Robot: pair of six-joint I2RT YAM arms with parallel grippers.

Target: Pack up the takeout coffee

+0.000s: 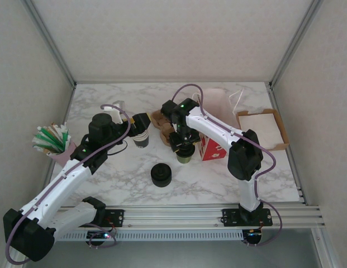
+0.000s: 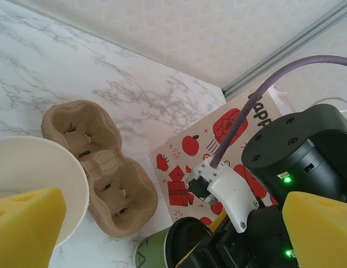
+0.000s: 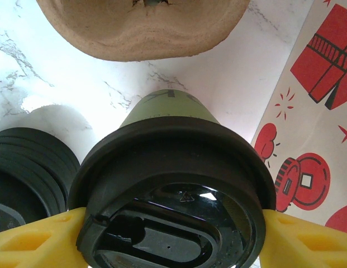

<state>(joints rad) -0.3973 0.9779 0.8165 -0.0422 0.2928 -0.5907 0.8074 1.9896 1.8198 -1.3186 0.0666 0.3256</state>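
Observation:
The takeout coffee [image 1: 184,153], an olive-sided cup with a black lid [image 3: 173,184], stands on the marble table just left of a red-patterned carton. My right gripper [image 1: 183,143] comes down over it; both yellow pads [image 3: 33,240] sit beside opposite edges of the lid, but my right gripper [image 3: 173,240] is not yet shut on the cup. In the left wrist view the cup's green side [image 2: 153,251] shows low in the middle, under the right arm. My left gripper [image 1: 141,124] is wide open beside a stack of lidless cream-rimmed cups [image 1: 141,138], whose rim [image 2: 33,173] lies behind the left pad.
A brown pulp cup carrier [image 1: 162,127] [image 2: 100,162] [image 3: 145,28] lies just behind the coffee. The red-patterned carton [image 1: 209,146] [image 2: 218,139] [image 3: 318,111] stands to its right. A black stack of lids [image 1: 161,175] [image 3: 22,178] sits nearer. Straws in a holder [image 1: 53,139] at left; a cardboard tray [image 1: 262,129] at right.

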